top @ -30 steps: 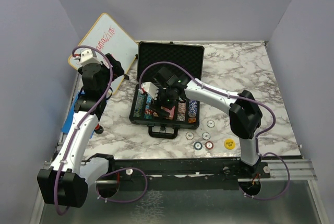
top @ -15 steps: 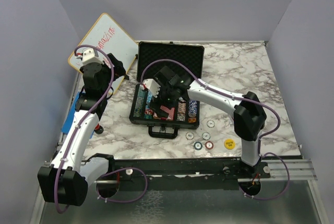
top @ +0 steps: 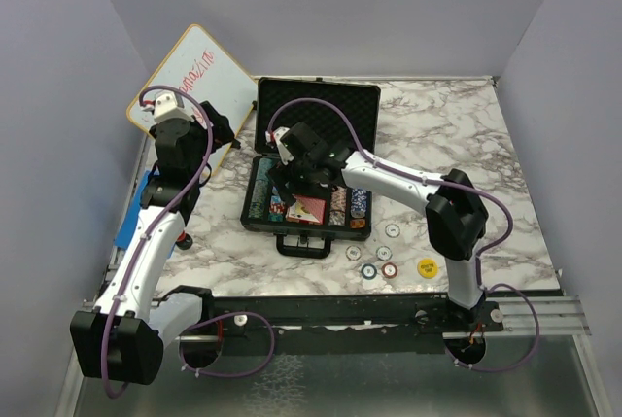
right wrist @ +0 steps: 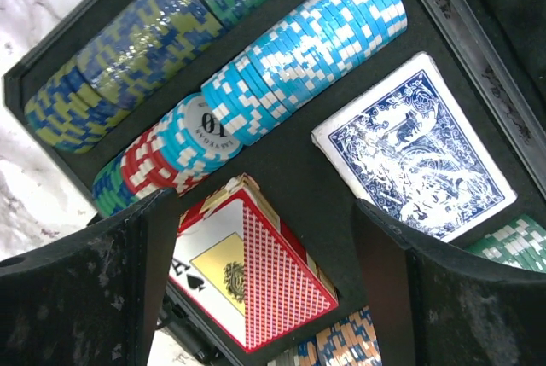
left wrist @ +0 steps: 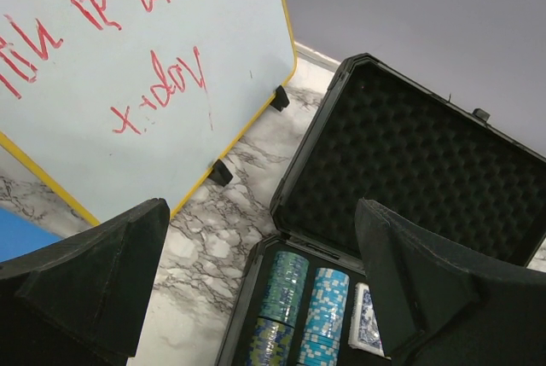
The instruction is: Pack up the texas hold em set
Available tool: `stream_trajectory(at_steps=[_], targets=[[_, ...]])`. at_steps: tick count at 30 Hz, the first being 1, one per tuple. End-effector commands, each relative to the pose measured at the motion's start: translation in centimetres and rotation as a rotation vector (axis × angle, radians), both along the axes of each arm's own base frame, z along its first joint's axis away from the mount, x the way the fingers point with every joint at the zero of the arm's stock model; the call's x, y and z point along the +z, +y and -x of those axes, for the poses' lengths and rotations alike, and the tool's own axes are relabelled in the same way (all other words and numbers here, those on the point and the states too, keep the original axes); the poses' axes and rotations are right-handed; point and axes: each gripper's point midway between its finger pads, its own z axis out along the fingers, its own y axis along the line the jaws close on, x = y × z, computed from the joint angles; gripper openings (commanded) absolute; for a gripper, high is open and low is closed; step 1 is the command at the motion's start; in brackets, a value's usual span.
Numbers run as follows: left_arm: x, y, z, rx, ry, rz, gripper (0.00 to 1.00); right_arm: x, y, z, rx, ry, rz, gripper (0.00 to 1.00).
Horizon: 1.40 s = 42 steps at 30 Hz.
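Marbled table (top: 457, 145) within grey walls, carrying one texas hold em set, partly packed. Item: black briefcase (top: 318, 111), set at the middle of the table, lid raised toward the far side, egg-crate foam lining shown, handle on the near edge. Contents of tray: rows of striped chips on edge, among them light-blue chips (right wrist: 316, 50); one blue-backed deck (right wrist: 418, 148) lying flat in its pocket; one red-backed deck (right wrist: 256, 272), ace of spades on the box end, resting tilted and judged not fully seated. Outside the case, near and to its right: five loose chips (top: 369, 270) and a yellow disc (top: 427, 266), well apart from the tray. Right gripper (right wrist: 264, 212) is held over the tray above the red deck, jaws spread wide, nothing gripped. Left gripper (left wrist: 263, 208) is held at the far-left corner of the case, jaws fully spread, empty. Step in hand is judged to be stowing of decks. Next required: the red deck is to be levelled in its pocket, the loose pieces gathered into the tray, the lid lowered. Not of the set: white board (top: 199, 82), far left; blue pad (top: 136, 213), left edge.
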Motion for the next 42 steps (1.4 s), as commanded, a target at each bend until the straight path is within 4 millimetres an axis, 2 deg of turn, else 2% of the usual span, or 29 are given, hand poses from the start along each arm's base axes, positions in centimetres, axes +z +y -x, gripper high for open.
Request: stream_trajectory(at_steps=[1, 4, 8, 11, 16, 21, 23, 27, 29, 32, 34, 36, 39, 42], targets=[[-0.3, -0.3, 0.3, -0.005, -0.011, 0.027, 0.99, -2.1, -0.5, -0.3, -0.070, 0.009, 0.077, 0.85], [-1.4, -0.8, 0.4, -0.018, 0.004, 0.062, 0.99, -3.1, -1.5, 0.2, -0.061, 0.025, 0.129, 0.80], [-2.9, -1.7, 0.6, -0.067, 0.030, 0.072, 0.99, -3.4, -3.1, 0.6, -0.072, 0.027, 0.190, 0.66], [-4.6, -2.1, 0.9, -0.101, 0.076, 0.057, 0.99, -3.8, -3.9, 1.0, -0.060, 0.031, 0.222, 0.59], [-7.7, -3.4, 1.6, -0.169, 0.173, 0.079, 0.99, -5.0, -4.6, 1.5, -0.034, 0.038, 0.256, 0.59], [-9.3, -3.6, 1.9, -0.170, 0.221, 0.095, 0.99, -6.6, -5.6, 1.1, -0.047, 0.006, 0.290, 0.63], [-9.5, -3.5, 2.0, -0.162, 0.230, 0.092, 0.99, -5.8, -5.4, 0.9, -0.060, -0.005, 0.272, 0.67], [-10.3, -3.6, 2.2, -0.165, 0.255, 0.107, 0.99, -0.6, -3.0, 0.1, -0.095, -0.046, 0.121, 0.76], [-10.8, -4.4, 2.6, -0.200, 0.271, 0.131, 0.99, 2.2, -2.0, -0.3, -0.120, -0.072, 0.028, 0.79], [-11.6, -5.2, 3.2, -0.240, 0.294, 0.157, 0.99, 5.4, -1.8, -0.7, -0.194, -0.110, -0.084, 0.82], [-12.4, -5.3, 3.6, -0.243, 0.323, 0.165, 0.99, 6.5, -2.9, -1.2, -0.276, -0.137, -0.129, 0.83], [-13.2, -5.3, 4.0, -0.242, 0.352, 0.169, 0.99, 6.7, -5.0, -1.9, -0.378, -0.152, -0.142, 0.84], [-14.4, -5.8, 4.7, -0.272, 0.393, 0.182, 0.99, 6.2, -9.6, -3.1, -0.558, -0.143, -0.120, 0.87], [-15.8, -6.0, 5.4, -0.276, 0.448, 0.193, 0.99, 4.7, -14.7, -3.6, -0.751, -0.056, -0.094, 0.92]])
